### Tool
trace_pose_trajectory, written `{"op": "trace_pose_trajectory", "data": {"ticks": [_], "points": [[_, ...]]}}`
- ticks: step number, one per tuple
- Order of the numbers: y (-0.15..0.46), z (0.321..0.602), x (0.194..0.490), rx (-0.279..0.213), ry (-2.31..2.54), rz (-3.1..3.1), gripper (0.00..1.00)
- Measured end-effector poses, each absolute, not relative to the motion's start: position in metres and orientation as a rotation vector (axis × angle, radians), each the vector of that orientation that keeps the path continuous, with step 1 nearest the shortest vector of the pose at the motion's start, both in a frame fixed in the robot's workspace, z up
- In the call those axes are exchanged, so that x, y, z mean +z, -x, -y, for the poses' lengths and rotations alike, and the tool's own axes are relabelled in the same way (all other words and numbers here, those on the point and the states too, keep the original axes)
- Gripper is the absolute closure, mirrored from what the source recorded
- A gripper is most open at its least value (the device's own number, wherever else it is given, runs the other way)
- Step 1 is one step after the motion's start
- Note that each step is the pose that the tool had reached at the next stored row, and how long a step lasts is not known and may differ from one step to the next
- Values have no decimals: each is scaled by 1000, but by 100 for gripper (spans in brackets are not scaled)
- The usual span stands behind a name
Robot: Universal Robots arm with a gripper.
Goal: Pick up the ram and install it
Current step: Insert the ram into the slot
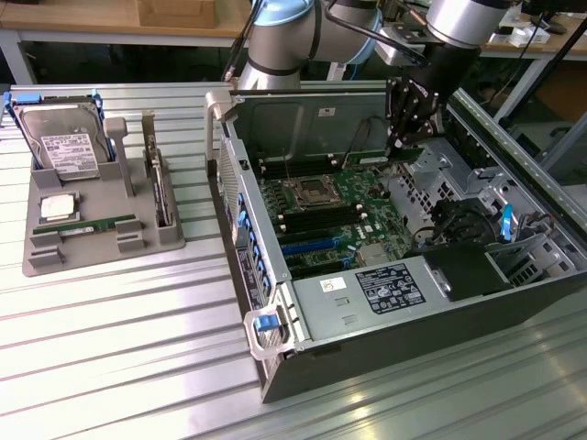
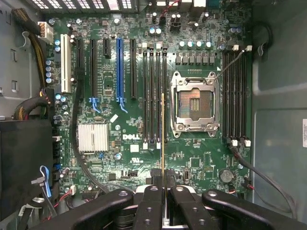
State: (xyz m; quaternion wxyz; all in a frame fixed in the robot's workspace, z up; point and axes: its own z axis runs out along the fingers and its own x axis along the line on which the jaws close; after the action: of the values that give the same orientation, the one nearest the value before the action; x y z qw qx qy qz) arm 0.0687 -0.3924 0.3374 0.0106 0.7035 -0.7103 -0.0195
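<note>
Green ram [image 2: 163,129] clamped in tool [image 2: 163,203] over motherboard [image 2: 124,129] inside open case [image 1: 413,353]; grey tray [image 1: 41,264] holds hard drive [image 1: 64,142], CPU chip [image 1: 57,208].

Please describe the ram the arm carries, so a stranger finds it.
Find the open computer case. Over its board, the black end effector is shut on the ram, a thin green stick. The other green stick lies on the grey tray.

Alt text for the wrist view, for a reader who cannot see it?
Black jaws clamp the ram edge-on over a green motherboard, parallel to the memory slots beside the empty CPU socket. Expansion slots, a heatsink and cables lie elsewhere in the case.
</note>
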Motion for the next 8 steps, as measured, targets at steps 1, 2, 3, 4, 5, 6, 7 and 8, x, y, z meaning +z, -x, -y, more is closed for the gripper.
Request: {"op": "trace_pose_trajectory", "data": {"ticks": [1, 2, 3, 4, 5, 6, 7, 8], "points": [[-69, 392, 337, -61, -2195, 2217, 88], [-69, 392, 336, -61, -2195, 2217, 88], [-69, 392, 335, -61, -2195, 2217, 88], [-69, 392, 335, -61, -2195, 2217, 88], [-69, 392, 334, -61, -2195, 2217, 88], [-69, 392, 333, -61, -2195, 2217, 88], [-69, 392, 333, -61, -2195, 2217, 88], [-69, 392, 332, -61, -2195, 2217, 88]]}}
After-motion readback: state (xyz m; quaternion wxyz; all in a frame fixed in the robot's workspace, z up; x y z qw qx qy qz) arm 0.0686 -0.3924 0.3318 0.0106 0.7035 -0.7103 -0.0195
